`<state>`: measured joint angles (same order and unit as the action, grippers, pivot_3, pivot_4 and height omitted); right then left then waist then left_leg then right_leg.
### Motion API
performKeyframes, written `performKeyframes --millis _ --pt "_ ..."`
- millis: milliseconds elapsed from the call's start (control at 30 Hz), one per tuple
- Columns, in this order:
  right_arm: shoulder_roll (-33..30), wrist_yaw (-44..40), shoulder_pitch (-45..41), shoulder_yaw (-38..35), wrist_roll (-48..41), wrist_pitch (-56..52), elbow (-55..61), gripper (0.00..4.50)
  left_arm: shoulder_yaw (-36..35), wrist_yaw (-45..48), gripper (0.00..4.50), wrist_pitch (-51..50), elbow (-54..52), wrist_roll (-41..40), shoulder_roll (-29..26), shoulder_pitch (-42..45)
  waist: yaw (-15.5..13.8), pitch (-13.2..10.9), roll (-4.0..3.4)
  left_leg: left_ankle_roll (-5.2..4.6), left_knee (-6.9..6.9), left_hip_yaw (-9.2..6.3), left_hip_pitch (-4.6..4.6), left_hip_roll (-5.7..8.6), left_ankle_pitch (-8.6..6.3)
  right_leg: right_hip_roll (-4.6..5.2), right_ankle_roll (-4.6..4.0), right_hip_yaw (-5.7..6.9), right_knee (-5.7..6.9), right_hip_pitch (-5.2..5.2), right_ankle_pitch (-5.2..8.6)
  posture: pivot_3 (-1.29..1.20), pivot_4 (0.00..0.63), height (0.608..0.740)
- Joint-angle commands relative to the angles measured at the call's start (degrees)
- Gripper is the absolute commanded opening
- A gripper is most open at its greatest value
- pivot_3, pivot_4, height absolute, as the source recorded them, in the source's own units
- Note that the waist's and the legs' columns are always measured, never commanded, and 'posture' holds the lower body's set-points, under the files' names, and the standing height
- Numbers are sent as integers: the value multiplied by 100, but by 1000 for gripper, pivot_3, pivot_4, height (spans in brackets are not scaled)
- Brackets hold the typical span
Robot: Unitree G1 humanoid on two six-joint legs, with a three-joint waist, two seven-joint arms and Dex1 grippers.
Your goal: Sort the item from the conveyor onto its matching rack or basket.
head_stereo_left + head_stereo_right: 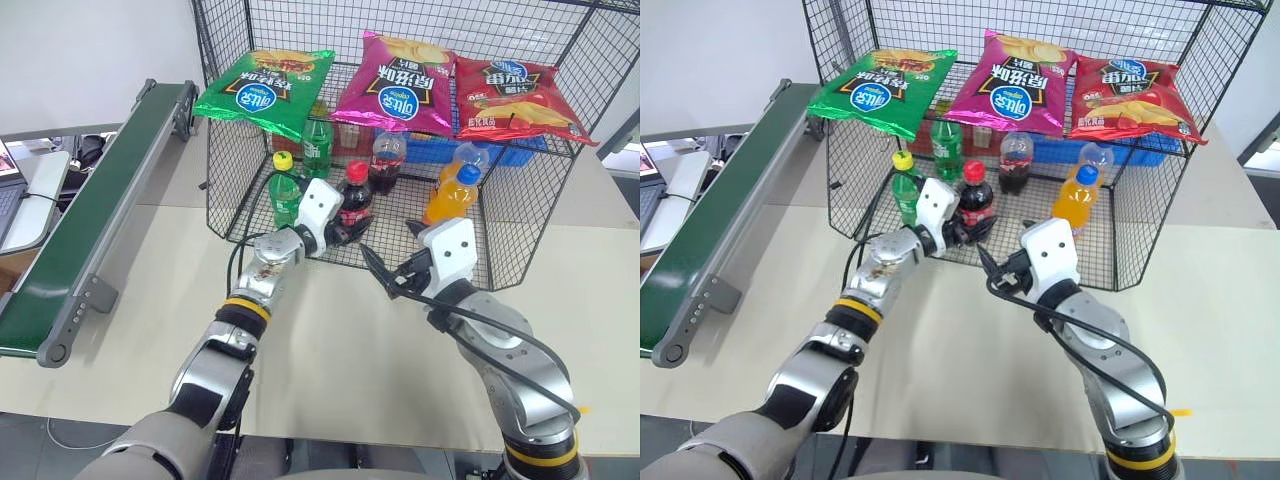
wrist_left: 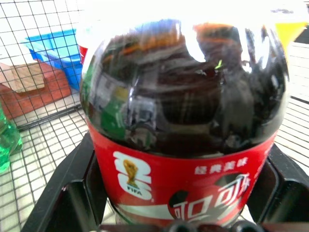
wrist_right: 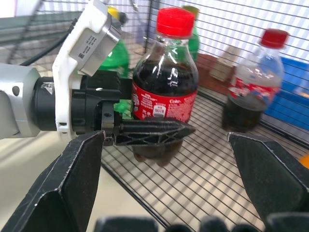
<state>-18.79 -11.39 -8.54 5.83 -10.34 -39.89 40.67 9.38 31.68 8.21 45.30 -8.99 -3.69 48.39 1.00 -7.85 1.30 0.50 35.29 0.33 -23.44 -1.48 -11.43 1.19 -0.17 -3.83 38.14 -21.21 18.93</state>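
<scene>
The item, a small cola bottle [image 1: 354, 200] with a red cap and red label, stands upright at the open front of the black wire cage [image 1: 230, 190], over its mesh floor. My left gripper [image 1: 345, 225] is shut on the bottle's lower body; the label [image 2: 183, 193] sits between its fingers. My right gripper [image 1: 388, 250] hovers open just right of the bottle, in front of the cage, with nothing in it. The right wrist view has the bottle [image 3: 164, 92] held by the left fingers [image 3: 149, 133]. The conveyor [image 1: 100, 210] runs along the left, its green belt bare.
Inside the cage stand two green bottles [image 1: 284, 185], another cola bottle [image 1: 387, 160], two orange bottles [image 1: 450, 195] and a blue bin [image 1: 430, 150]. Three chip bags [image 1: 395, 85] lie on the upper shelf. Bare table surface spreads before the cage.
</scene>
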Motion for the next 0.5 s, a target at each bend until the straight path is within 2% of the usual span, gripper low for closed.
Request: performKeyframes --millis 33,267,300,333,500 --pt "140 137 -62 -119 26 -1 216 4500 -284 -87 3060 774 655 72 247 459 -5 0 0 -1 0 0 0 1 1 0 0 0 1 0 0 0 150 740" --pt "182 191 -213 -154 37 -140 214 4500 -577 -50 3060 1222 1455 133 506 743 -5 0 0 -6 0 -5 -3 16 4 3 2 0 3 0 1 0 150 740" --pt "193 189 -234 -175 9 -173 216 4500 -589 -25 4081 1255 1494 158 511 747 -5 0 0 -7 0 -6 -3 17 4 3 2 0 4 0 1 0 150 740" --pt "228 198 -258 -213 -33 -213 219 4500 -600 7 4463 1271 1520 175 514 742 -8 0 0 -8 0 -6 -3 18 5 3 2 0 5 0 1 0 150 740" --pt "315 174 -361 -278 -92 -257 151 4500 -591 224 4463 1353 1343 279 416 511 -10 3 -4 -10 0 -11 -2 26 6 6 3 -1 7 4 1 0 150 740"
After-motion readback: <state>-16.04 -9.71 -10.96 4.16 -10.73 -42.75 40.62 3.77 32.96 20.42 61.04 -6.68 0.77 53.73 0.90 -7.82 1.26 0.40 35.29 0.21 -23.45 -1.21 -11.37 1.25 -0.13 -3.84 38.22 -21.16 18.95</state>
